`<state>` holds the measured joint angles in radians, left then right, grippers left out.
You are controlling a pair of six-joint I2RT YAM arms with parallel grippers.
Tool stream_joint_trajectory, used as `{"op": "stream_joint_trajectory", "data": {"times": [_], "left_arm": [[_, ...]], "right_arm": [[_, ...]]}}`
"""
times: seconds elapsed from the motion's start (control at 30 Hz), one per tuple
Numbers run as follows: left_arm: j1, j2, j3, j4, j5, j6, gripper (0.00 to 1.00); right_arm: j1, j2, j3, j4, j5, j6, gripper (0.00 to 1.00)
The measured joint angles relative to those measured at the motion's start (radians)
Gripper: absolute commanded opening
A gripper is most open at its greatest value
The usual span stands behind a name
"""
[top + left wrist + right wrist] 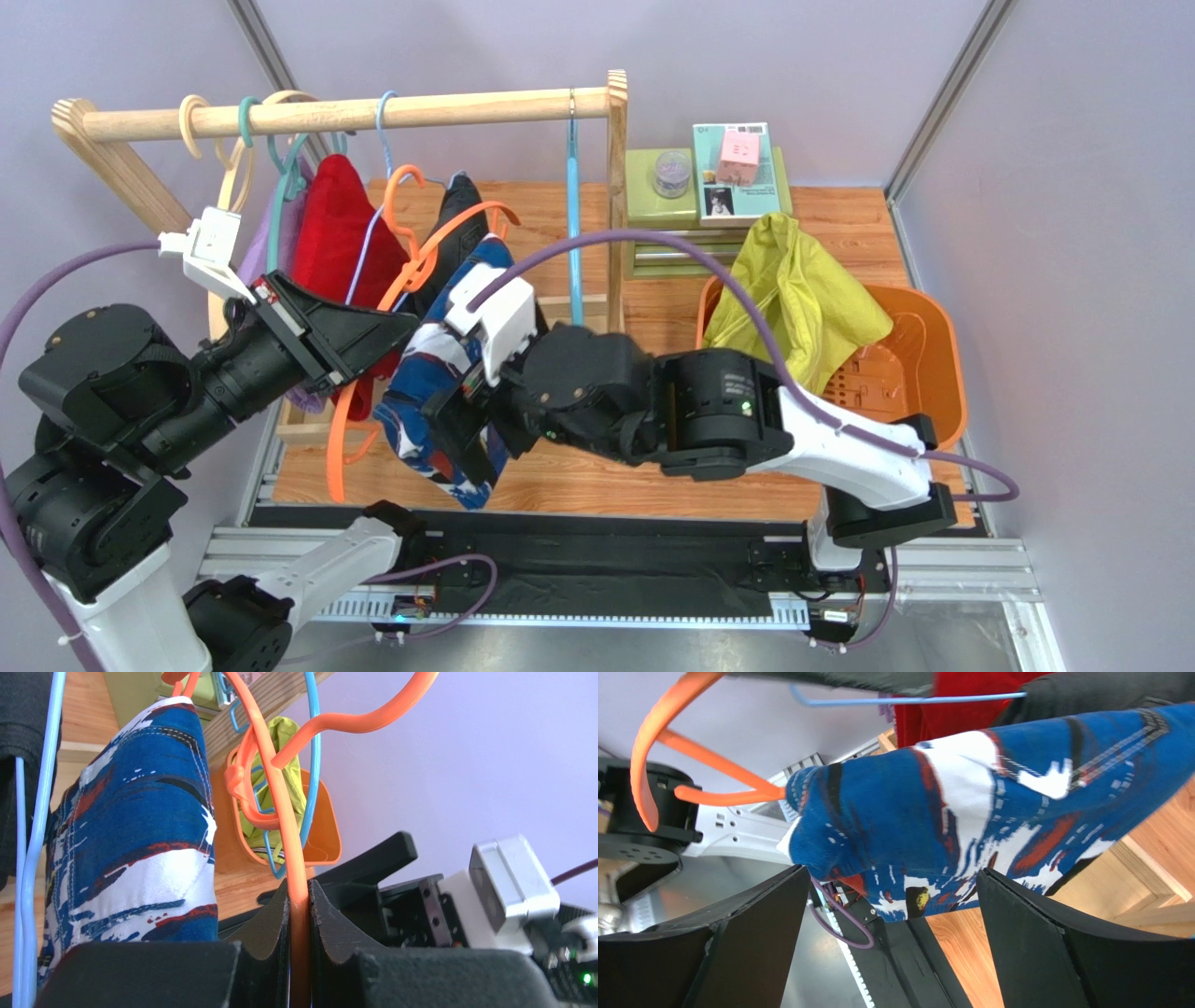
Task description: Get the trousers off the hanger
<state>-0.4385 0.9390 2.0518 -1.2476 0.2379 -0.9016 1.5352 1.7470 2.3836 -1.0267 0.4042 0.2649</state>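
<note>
Navy trousers (990,805) sit btwn R jaws, wide apart; L jaws pinch orange hanger (281,812).

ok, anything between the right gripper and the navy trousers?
Nothing visible. In the right wrist view the right gripper is open and straddles the hanging end of the navy trousers, with no other thing in the gap. The orange hanger sits off to one side, clamped by the left gripper.

Top cam high behind, downward; L+R wrist cams close-up, both on navy trousers (990,812)
</note>
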Motion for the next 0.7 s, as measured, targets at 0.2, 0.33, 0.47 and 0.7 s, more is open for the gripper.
{"op": "stream_joint_trajectory", "data": {"times": [0.2, 0.33, 0.47, 0.7], "left_arm": [[0.000, -0.024, -0.021, -0.002, 0.001, -0.016, 0.00], [0.000, -0.026, -0.027, 0.002, 0.005, -0.021, 0.00], [0.000, -0.032, -0.044, 0.003, 0.011, -0.028, 0.00], [0.000, -0.036, -0.053, 0.002, 0.024, -0.041, 0.00]], "right_arm": [[0.084, 0.066, 0.000, 0.019, 0.066, -0.065, 1.00], [0.114, 0.106, 0.005, 0.024, 0.113, -0.084, 1.00], [0.132, 0.139, 0.006, 0.039, 0.171, -0.091, 1.00], [0.139, 0.200, 0.032, 0.047, 0.386, -0.090, 1.00]]}}
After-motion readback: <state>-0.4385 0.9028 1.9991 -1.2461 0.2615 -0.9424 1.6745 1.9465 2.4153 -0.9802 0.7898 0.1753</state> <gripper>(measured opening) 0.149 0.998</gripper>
